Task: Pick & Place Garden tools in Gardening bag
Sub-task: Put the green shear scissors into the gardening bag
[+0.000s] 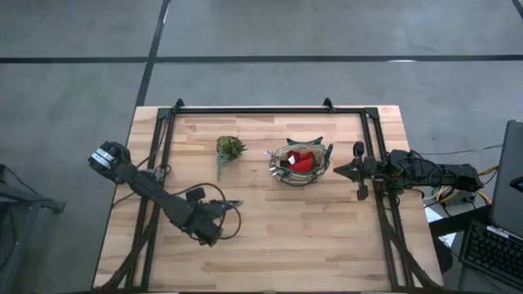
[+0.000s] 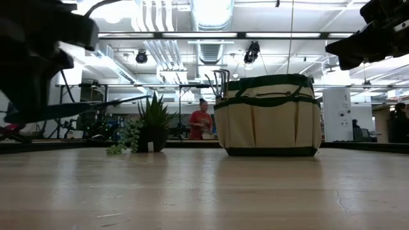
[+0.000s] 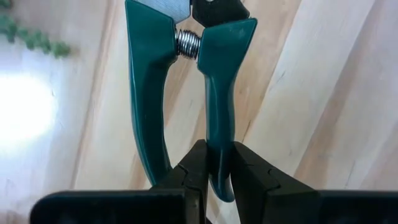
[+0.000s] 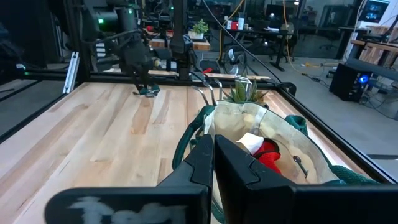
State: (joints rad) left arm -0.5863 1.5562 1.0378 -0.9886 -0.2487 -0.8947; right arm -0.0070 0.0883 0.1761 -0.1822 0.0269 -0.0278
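Setting: workshop hall with ceiling ducts and strip lights beyond a pale wooden table (image 1: 270,237) edged by a dark frame; a person in red stands far off in the low view.
Bag: beige canvas bag (image 2: 268,115) with dark green trim, upright on the table to the right of its middle, mouth open.
Bag contents: red glove (image 4: 268,155) lies inside; metal tines of a small fork (image 2: 221,80) stand up past the rim; other contents too crowded to tell.
Plant: small leafy plant (image 1: 230,149) on the table, left of the bag and apart from it; not one of the tools.
Left gripper: left gripper (image 3: 216,180) over the near left part of the table, well apart from the bag, clenched on one handle of the green pruners (image 3: 180,81).
Pruners: only one green handle sits between the fingers (image 3: 252,171); the other handle hangs free beside it, spread by the spring, blades pointing away from the wrist.
Right gripper: right gripper (image 4: 212,168) clenched and empty, waiting just beside the bag's right rim.
Stage (judgement): pruners are held, and the carry to the bag appears not yet done.
Risk 1 (judgement): a single-handle pinch may let the pruners swivel or slip during the carry.
Risk 2 (judgement): the free handle or blades may snag the bag's rim or the fork tines, tipping the light bag.
Risk 3 (judgement): the path passes near the plant and the waiting arm; a low sweep could knock either.
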